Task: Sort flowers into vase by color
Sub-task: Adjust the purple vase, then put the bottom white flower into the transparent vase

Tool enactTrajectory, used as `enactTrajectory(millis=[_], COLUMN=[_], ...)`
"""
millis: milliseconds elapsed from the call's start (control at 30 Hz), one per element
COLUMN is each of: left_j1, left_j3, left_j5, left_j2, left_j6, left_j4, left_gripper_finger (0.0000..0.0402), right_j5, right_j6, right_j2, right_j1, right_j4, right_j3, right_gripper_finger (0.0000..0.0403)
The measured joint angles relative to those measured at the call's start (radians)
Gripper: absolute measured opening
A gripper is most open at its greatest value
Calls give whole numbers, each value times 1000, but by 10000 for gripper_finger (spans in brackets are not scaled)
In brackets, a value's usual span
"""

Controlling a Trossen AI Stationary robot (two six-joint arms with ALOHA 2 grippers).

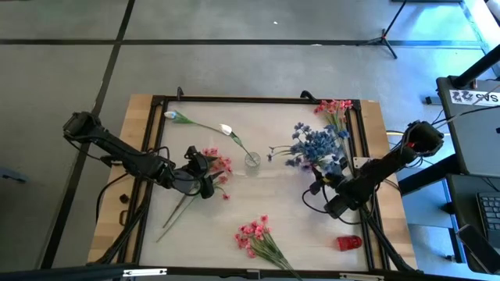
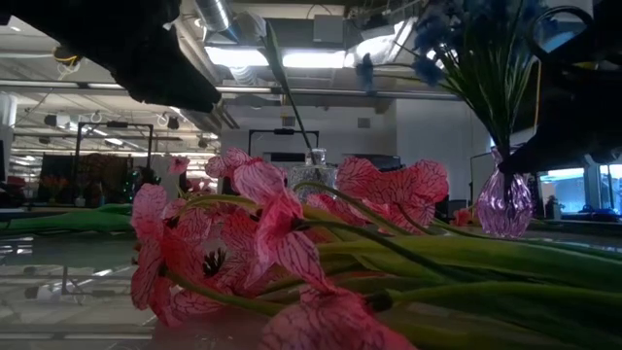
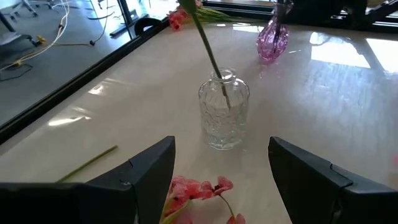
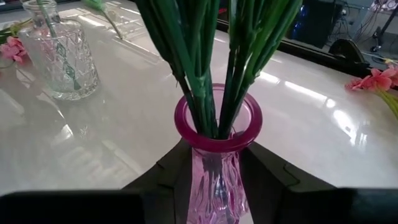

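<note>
My right gripper (image 4: 214,171) hugs the pink vase (image 4: 217,146) near the table's right edge, 1 finger on each side, with green stems (image 4: 205,56) of blue flowers (image 1: 316,146) standing in it. My left gripper (image 3: 221,180) hangs partly open just before the clear vase (image 3: 224,111), which holds 1 white bud (image 1: 226,129). Pink flowers (image 1: 219,164) lie beside that gripper, and more (image 1: 254,232) nearer the front edge.

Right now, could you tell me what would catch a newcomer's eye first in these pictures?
The blue flowers stand bunched in a pink vase on the table's right side, with the right gripper set around the vase's neck. At mid-table a clear glass vase holds one white bud's stem, and the left gripper, jaws open, hovers over pink flowers beside it.
</note>
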Motion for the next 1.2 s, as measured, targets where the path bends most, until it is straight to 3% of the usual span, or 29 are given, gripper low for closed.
enactTrajectory(millis=[500, 933, 1200], left_j1=[21, 19, 18], left_j3=[0, 1, 1], left_j5=[31, 62, 60], left_j2=[-4, -32, -33], left_j6=[-1, -58, -85], left_j4=[-9, -108, -140], left_gripper_finger=[253, 253, 253], right_j5=[-29, -128, -108], right_j6=[32, 31, 5], right_j2=[2, -68, -80], right_j1=[1, 3, 3], right_j4=[34, -54, -105], right_j3=[-2, 11, 56], right_gripper_finger=[157, 278, 291])
